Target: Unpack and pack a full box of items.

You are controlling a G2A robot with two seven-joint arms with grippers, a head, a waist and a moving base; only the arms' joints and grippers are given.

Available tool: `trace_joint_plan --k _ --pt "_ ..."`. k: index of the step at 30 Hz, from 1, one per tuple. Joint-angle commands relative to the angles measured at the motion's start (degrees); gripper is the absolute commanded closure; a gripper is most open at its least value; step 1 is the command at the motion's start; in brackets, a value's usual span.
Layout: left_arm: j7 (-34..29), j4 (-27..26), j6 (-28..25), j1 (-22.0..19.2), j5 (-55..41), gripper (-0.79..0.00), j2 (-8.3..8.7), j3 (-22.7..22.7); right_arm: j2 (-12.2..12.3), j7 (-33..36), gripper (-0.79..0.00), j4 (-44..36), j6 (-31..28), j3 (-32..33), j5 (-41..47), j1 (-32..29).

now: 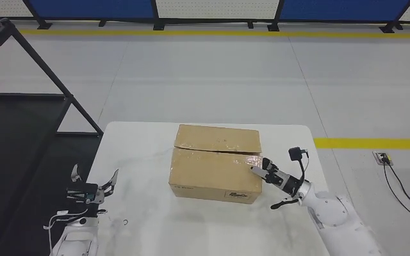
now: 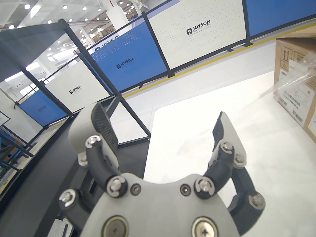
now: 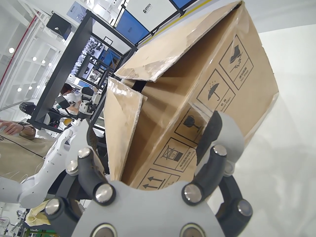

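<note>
Where the table (image 1: 147, 211) lies nearest the robot, the left claw (image 1: 96, 174) (image 2: 159, 114) hangs over its left edge, fingers spread wide with nothing between them, well apart from the box (image 1: 216, 163). Farther in and to the right, the right claw (image 1: 259, 168) (image 3: 154, 127) sits at the box's near right top corner. Its fingers are apart too: one pad (image 3: 208, 134) lies against the printed end wall, and the other is over the outer face of the near flap (image 3: 123, 124), so the flap's end stands between them.

The box stands at the middle of the table, long side running left to right. Both top flaps are folded down but not flat — the right wrist view shows a dark gap where the near flap meets the far flap (image 3: 160, 62), and torn clear tape glints along the seam.

Off the table's left side stands a black rack (image 1: 38, 96). On the floor beyond runs a yellow line (image 1: 359, 143), and farthest off is a row of blue and white panels (image 1: 218, 8).
</note>
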Motion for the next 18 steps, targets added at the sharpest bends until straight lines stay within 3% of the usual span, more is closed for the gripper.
trace_joint_plan --k 1,18 --pt "0.1 0.0 0.0 0.1 -0.2 -0.785 0.02 0.0 0.0 0.0 -0.785 0.0 0.0 -0.1 0.0 0.1" --pt "-0.4 -0.5 0.6 -1.0 1.6 -0.785 0.27 1.1 1.7 1.4 -0.785 -3.5 -3.9 5.1 -2.4 -2.6"
